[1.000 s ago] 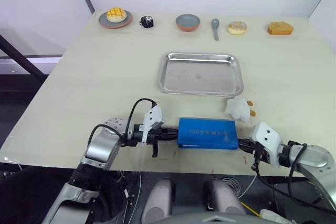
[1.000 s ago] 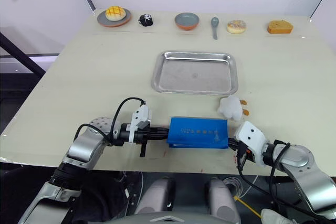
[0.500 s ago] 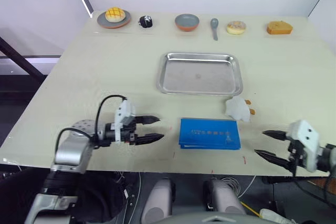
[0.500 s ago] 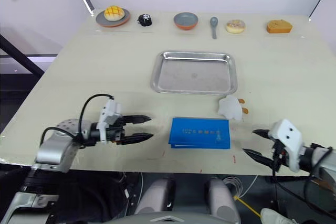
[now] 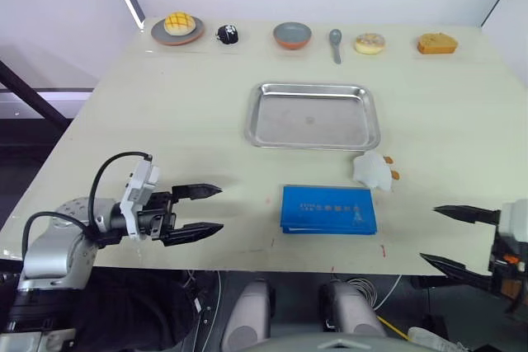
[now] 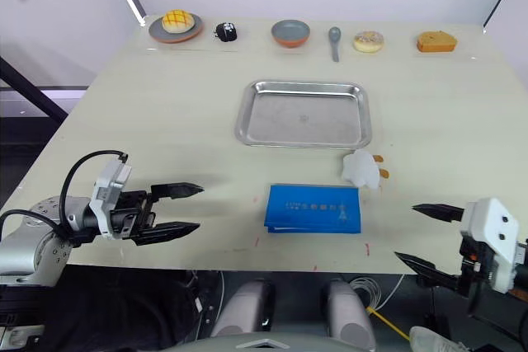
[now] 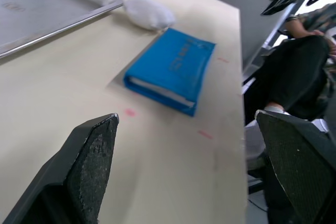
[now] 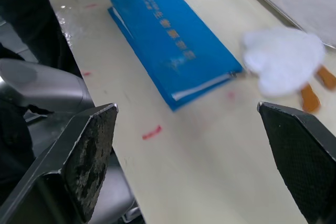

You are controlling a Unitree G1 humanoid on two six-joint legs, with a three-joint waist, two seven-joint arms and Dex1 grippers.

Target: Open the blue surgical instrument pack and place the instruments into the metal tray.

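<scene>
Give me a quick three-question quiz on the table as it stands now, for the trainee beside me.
1. True or false: the blue surgical instrument pack lies folded shut on the table.
2. What lies in the metal tray? A) scissors B) nothing C) a spoon
3. Which small thing lies between the tray and the pack, toward the robot's right?

Key:
1. True. It lies closed near the front edge, between the left gripper and the right gripper, both open and clear of it.
2. B.
3. The white soft toy with orange feet.
</scene>
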